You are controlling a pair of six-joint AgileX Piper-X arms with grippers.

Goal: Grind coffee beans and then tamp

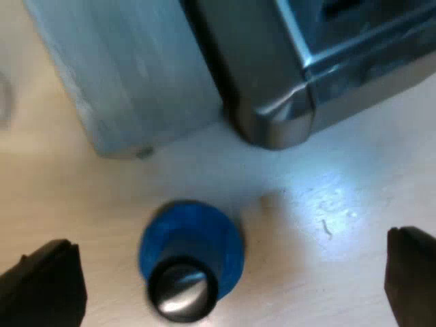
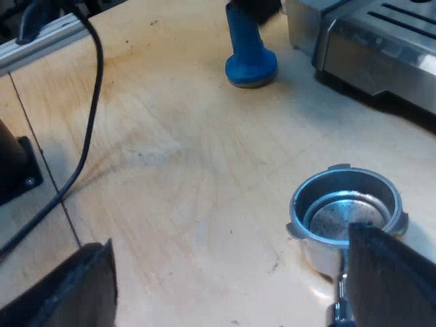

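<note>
My right hand [image 2: 235, 286] hangs with its fingers spread wide above the bench [image 2: 170, 170], one finger by the metal holder [image 2: 344, 211], which sits basket up. Farther off, the blue tamper [image 2: 250, 58] stands upright near the espresso machine [image 2: 381, 48].

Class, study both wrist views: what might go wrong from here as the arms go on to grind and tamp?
1. The blue tamper stands upright close to the espresso machine; the open left gripper, if it closes off-centre, may tip it against the machine.
2. The metal holder lies loose on the table beside the open right gripper; a nudge could slide it rather than grasp it.
</note>
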